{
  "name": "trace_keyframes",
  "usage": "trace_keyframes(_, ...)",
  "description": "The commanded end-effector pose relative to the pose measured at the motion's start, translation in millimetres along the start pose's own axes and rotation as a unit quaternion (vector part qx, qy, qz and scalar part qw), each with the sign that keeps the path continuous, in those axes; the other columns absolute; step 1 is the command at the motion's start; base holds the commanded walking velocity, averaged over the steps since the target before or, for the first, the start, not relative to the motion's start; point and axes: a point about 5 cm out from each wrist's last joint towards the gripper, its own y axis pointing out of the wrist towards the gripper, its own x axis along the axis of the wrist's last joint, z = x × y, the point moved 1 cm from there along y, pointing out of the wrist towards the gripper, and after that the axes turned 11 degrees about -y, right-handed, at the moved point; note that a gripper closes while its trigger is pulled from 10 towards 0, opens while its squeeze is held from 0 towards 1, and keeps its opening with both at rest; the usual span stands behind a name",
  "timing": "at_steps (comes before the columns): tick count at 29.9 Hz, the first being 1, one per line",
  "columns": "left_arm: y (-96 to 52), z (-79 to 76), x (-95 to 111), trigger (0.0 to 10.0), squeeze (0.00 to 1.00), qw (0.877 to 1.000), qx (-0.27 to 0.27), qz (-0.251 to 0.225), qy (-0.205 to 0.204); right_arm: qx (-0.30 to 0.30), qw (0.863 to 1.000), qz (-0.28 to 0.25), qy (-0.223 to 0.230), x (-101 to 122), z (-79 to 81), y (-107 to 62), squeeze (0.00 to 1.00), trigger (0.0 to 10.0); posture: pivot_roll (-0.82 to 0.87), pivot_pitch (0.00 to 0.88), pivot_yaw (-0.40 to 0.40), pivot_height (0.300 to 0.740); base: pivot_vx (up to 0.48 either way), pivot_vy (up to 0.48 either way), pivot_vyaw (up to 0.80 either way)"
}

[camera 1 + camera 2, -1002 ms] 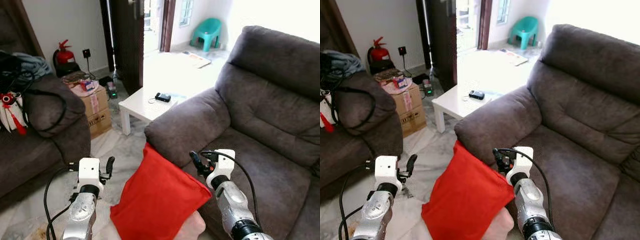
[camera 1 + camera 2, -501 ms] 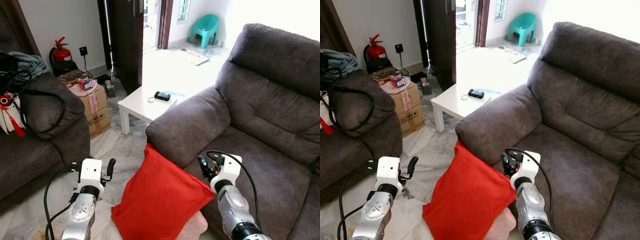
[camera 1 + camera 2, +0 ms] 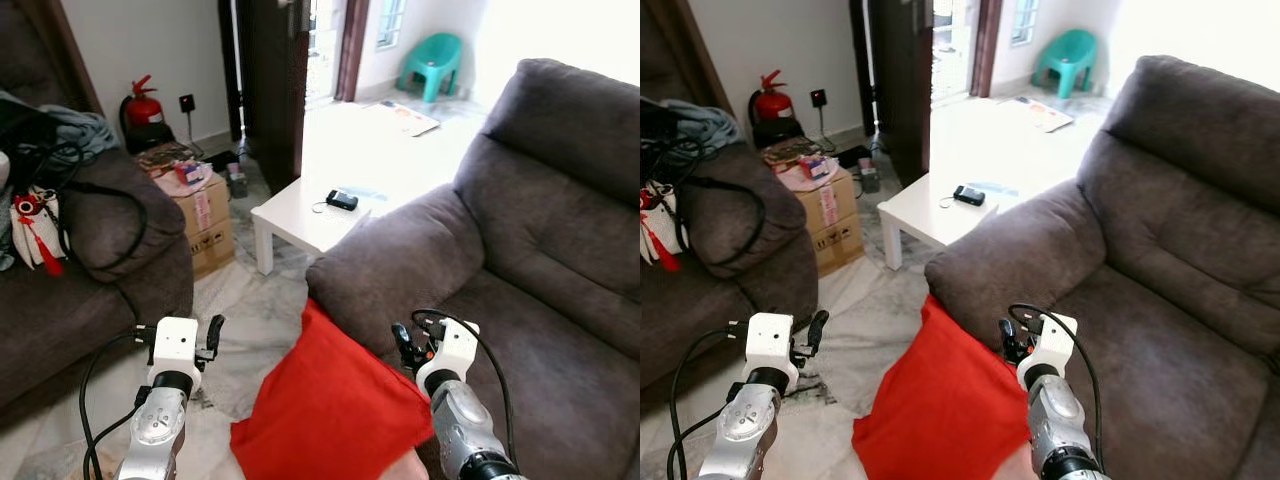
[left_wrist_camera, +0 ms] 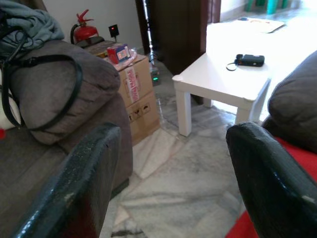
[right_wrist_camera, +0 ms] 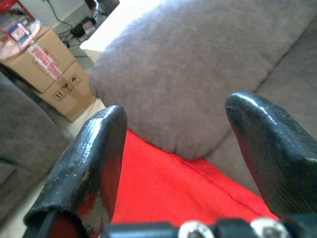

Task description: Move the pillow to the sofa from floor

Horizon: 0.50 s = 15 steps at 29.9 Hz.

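Marble-patterned floor (image 3: 250, 310) ran between two grey-brown sofas, with bright daylight coming through the doorway at the far side. Right end effector (image 3: 1012, 341) was raised just off the near end of the sofa (image 3: 540, 260) armrest; in the right wrist view its two black fingers (image 5: 84, 163) stood wide apart, nothing between them, framing the armrest and the red fabric below it. Left end effector (image 3: 212, 332) hovered over the floor left of the pillow; the left wrist view showed its fingers (image 4: 74, 188) likewise spread wide and empty, not touching anything.

The red pillow (image 3: 335, 410) was propped near the robot, its upper corner against the front of the right sofa's armrest, its lower part toward the floor. It was not on the seat cushion. Whether the right arm's body touched the pillow's right edge could not be told; the arm overlapped it in both eye views.

Room: a low white table (image 3: 305, 215) stood beyond the armrest, carrying a small dark device (image 3: 341, 200). A cardboard box (image 3: 205, 215) sat on the floor beside the second sofa (image 3: 90, 270) on the left, which carried black cables and bundled cloth. A red fire extinguisher (image 3: 142, 103) stood against the far wall, and a teal plastic chair (image 3: 432, 62) in the sunlit area past the door.

The pillow's lower edge was cut off by the frame; something pale showed beneath it, unidentifiable.
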Motion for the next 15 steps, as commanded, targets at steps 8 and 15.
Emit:
trace_keyframes(8,1.6,-10.9,0.8,10.0,0.00,1.000,-0.021,-0.001,-0.004,-0.018,1.000,0.008,-0.002,-1.8,-12.5,-1.9,0.00,10.0,0.07,0.000,-0.083,0.740,0.295,0.000,0.00)
trace_keyframes(15,0.0,-16.0,-2.8,10.0,0.00,0.999,-0.035,0.008,-0.007,-0.019,1.000,0.004,0.000,-1.0,-12.9,-1.8,0.00,10.0,0.07,0.000,-0.084,0.740,0.000,0.000,0.00)
